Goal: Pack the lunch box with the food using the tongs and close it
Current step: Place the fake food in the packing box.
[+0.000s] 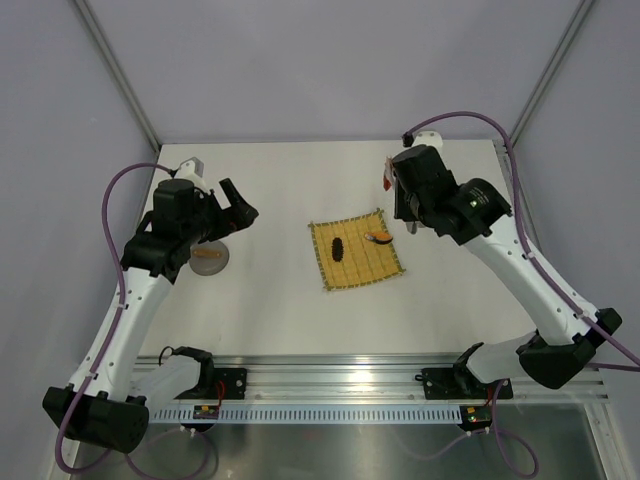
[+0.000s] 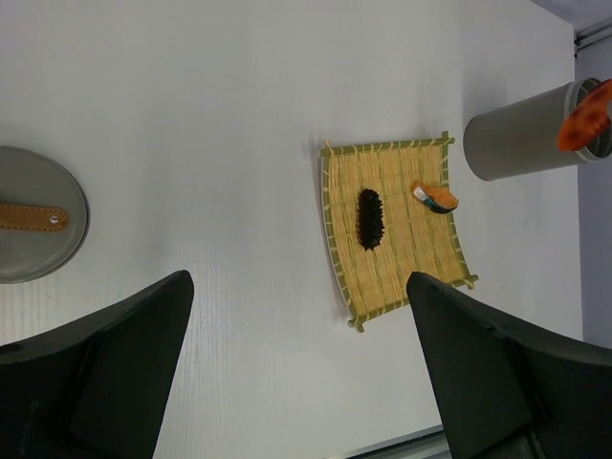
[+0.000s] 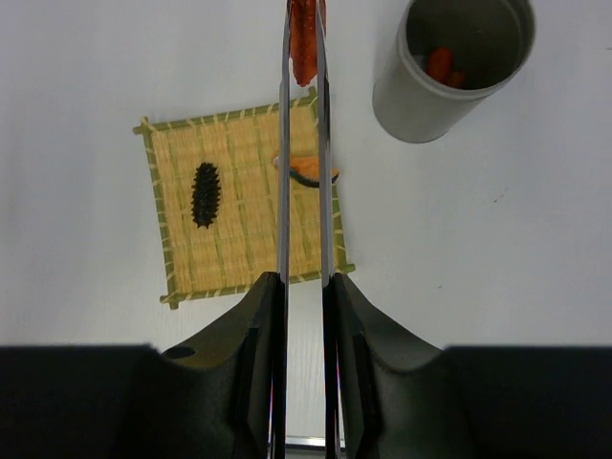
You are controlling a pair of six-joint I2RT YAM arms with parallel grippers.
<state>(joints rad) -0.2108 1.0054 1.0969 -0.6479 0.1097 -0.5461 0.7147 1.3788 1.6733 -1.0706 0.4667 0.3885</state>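
— Tongs: where do we log them?
— Clenched in the right claw, both slim arms running out between its fingers, pressed nearly parallel. At the tips we note a red-orange food piece, pinched and lifted off the worktop.
— Lunch box?
— Upright on the worktop, just beyond a corner of the woven mat, open-topped. We see orange pieces inside. The held piece sits close by the rim; whether it is over the mouth, we cannot tell.
— What lies on the mat?
— Two items, apart: a dark bristly piece near the middle, an orange piece towards the lunch box side.
— Left claw?
— Released, jaws wide, grasping nothing, hanging above bare worktop. The round grey lid lies flat off to one side, brown strap up, well apart from the lunch box.
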